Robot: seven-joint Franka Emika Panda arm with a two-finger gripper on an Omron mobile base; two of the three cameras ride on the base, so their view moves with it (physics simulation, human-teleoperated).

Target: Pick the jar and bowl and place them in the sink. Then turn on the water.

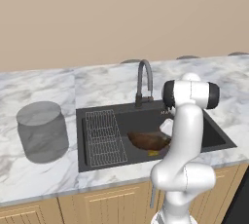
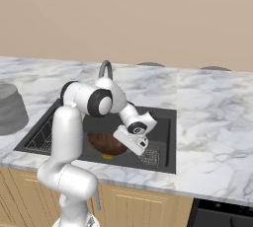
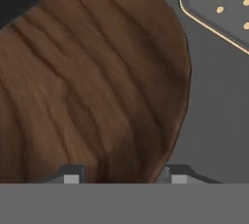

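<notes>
The brown wooden bowl (image 1: 146,140) lies tilted on the floor of the black sink (image 1: 214,135), to the right of the wire rack. In the hand view its striped grain (image 3: 97,82) is very close. My gripper (image 3: 124,177) is open, its two tips spread apart with the bowl's edge between them. From the right base view the white hand hangs low in the basin (image 2: 163,122), at the bowl's (image 2: 106,144) right side. The translucent grey jar (image 1: 43,130) stands upright on the counter left of the sink, also seen as the jar (image 2: 10,107). No water runs from the faucet (image 1: 144,79).
A wire grid rack (image 1: 103,138) covers the basin's left part. The drain strainer (image 2: 150,157) sits at the basin's front right, near the hand. A small yellow thing (image 1: 153,153) shows under the bowl's front edge. Marble counter (image 2: 212,122) spreads on both sides.
</notes>
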